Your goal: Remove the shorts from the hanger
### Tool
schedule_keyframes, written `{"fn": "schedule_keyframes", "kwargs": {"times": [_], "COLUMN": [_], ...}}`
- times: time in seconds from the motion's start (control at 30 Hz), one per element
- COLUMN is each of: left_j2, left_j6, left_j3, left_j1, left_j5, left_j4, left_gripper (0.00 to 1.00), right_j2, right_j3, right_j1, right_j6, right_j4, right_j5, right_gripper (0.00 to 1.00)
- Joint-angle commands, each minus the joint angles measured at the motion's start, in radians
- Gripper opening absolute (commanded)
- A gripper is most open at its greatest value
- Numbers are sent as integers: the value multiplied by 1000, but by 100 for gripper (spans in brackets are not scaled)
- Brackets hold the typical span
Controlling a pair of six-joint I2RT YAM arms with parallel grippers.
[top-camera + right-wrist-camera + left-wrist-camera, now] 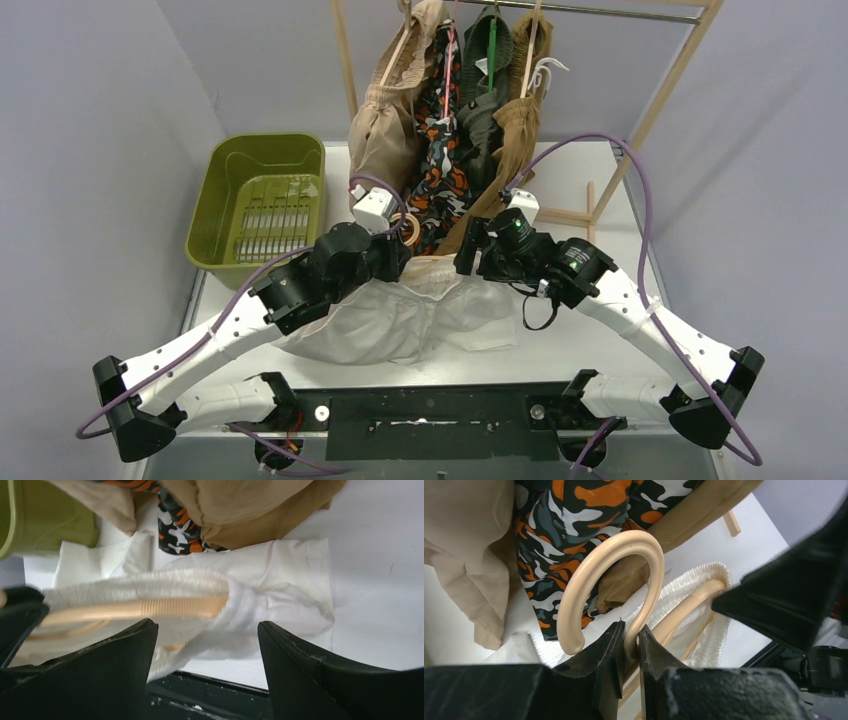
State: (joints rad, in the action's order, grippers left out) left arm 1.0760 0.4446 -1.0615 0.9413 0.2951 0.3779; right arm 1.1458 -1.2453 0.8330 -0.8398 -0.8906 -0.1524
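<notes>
The white shorts hang between both arms, their gathered waistband still stretched over a cream plastic hanger. My left gripper is shut on the neck of the hanger's hook, just above the waistband. My right gripper is open, its fingers to either side of the waistband's end and not touching it. In the top view the two grippers, left and right, face each other over the shorts.
Beige, camouflage, dark olive and brown shorts hang from the rail of a wooden rack right behind the grippers. A green basket stands at the back left.
</notes>
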Motion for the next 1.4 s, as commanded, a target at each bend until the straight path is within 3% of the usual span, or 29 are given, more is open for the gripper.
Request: {"fn": "schedule_keyframes", "kwargs": {"times": [0.0,0.03,0.1,0.2,0.27,0.4,0.6,0.9,1.13,1.2,1.37], "left_j2": [-60,-66,-80,-102,-110,-116,-142,-219,-181,-168,-143], "left_j6": [6,6,5,10,10,9,15,26,35,32,33], "left_j3": [-8,-12,-7,3,4,9,24,57,49,42,35], "left_j1": [18,23,28,29,30,30,29,29,30,30,30], "left_j5": [-30,-34,-32,-18,-18,-18,20,125,91,75,47], "left_j4": [-87,-82,-78,-80,-80,-92,-101,-104,-125,-126,-121], "left_gripper": [0,0,0,0,0,0,0,0,0,0,0], "right_j2": [-4,0,9,13,11,-7,-61,-238,-349,-397,-509], "right_j3": [12,23,32,48,65,104,168,391,494,526,525], "right_j1": [8,8,8,8,6,5,-31,-291,-302,-303,-304], "right_j6": [-84,-95,-112,-117,-117,-123,-152,-60,-60,-65,-74], "right_j4": [94,88,72,70,73,81,21,94,251,283,234], "right_j5": [-168,-189,-220,-215,-210,-224,-313,-116,54,77,38], "right_gripper": [74,74,59,44,40,14,2,1,6,14,57]}}
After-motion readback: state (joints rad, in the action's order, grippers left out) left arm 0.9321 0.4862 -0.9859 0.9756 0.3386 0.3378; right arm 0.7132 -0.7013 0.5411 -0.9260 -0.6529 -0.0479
